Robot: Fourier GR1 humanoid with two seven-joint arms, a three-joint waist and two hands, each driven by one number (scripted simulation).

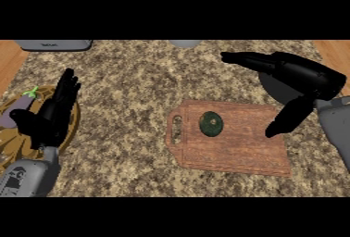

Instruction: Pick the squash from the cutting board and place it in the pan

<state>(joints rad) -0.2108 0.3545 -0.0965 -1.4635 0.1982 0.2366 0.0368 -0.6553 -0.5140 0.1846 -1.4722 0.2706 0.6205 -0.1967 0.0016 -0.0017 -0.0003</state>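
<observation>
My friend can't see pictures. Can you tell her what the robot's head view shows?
A dark green squash lies on a wooden cutting board on a speckled counter. The robot's right hand hovers open above the board's right side, partly hiding a dark pan. Its left hand rests open at the left, over a wooden plate with an eggplant.

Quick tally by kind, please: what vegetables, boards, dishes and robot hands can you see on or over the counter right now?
Vegetables: 2, squash, eggplant
Cutting boards: 1
Dishes: 2, pan, wooden plate
Hands: 2, left hand, right hand
Total: 7
</observation>
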